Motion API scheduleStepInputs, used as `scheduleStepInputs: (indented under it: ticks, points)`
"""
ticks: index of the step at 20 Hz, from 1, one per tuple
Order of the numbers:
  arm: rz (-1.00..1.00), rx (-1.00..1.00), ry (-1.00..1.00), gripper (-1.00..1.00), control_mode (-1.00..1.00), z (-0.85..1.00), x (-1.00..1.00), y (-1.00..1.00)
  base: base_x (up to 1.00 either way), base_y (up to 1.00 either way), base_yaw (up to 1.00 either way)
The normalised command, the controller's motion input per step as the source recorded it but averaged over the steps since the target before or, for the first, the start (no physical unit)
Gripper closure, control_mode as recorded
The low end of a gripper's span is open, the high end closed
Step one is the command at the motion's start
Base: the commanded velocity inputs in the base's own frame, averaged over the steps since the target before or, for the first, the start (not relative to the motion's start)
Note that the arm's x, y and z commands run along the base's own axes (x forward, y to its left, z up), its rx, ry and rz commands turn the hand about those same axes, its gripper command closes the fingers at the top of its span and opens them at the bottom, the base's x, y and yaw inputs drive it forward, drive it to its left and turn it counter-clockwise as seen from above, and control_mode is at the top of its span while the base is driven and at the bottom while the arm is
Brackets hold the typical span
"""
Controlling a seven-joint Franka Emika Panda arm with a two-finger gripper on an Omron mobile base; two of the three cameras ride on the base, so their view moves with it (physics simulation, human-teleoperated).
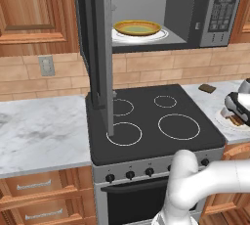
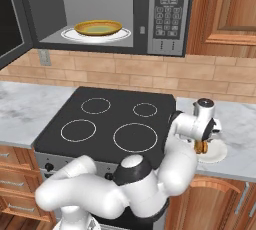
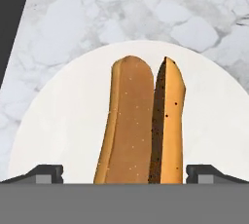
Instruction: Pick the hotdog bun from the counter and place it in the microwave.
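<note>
Microwave: the microwave [image 1: 171, 13] hangs above the stovetop [image 1: 151, 121] with its door [image 1: 97, 48] swung wide open. Inside, the white turntable [image 2: 70, 36] carries a yellow plate [image 2: 98, 27] with nothing on it, so the placing step is not yet done.

Table: the marble table [image 2: 240, 134] runs to either side of the stovetop. The bun's stretch is the one right of the stove, where a small dark-brown block [image 1: 207, 88] also lies near the back wall.

White plate: a round white plate [image 3: 58, 121] sits on that right-hand table, just beside the stovetop's edge, and bears the bun.

Hotdog bun: the hotdog bun [image 3: 141, 125] lies on the white plate, split lengthwise, running straight away from the hand camera. It rests flat and is not lifted.

Gripper: the gripper [image 3: 124, 172] is down over the plate, its two tips standing wide apart, one on either side of the bun's near end. It is released and grips nothing; I cannot tell whether the tips touch the bun's flanks.

Progress: early, by my reading. The reach to the bun looks complete and lined up. Left to do: closing on the bun, lifting it off the plate, carrying it up and across to the open microwave, setting it inside.
</note>
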Motion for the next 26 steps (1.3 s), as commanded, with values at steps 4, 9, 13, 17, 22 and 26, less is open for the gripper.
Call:
scheduleStepInputs:
  ticks: [4, 9, 13, 17, 22, 26]
  points:
    - [0.03, 0.0, 0.0, -1.0, -1.0, -0.15, 0.13, -0.23, 0.0, 0.0, 0.0]
    - [0.03, 0.0, 0.0, -1.0, -1.0, -0.17, 0.06, -0.25, 0.0, 0.0, 0.0]
    - [0.02, 0.0, 0.0, -1.0, -1.0, -0.21, 0.01, -0.05, 0.0, 0.0, 0.0]
    - [0.0, 0.0, 0.0, 1.0, -1.0, -0.14, 0.0, 0.0, 0.0, 0.0, 0.0]
    - [0.0, 0.0, 0.0, 1.0, -1.0, -0.01, 0.0, 0.0, 0.0, 0.0, 0.0]
    - [0.04, 0.02, -0.03, 1.0, -1.0, 0.09, -0.46, 0.0, 0.0, 0.0, 0.0]
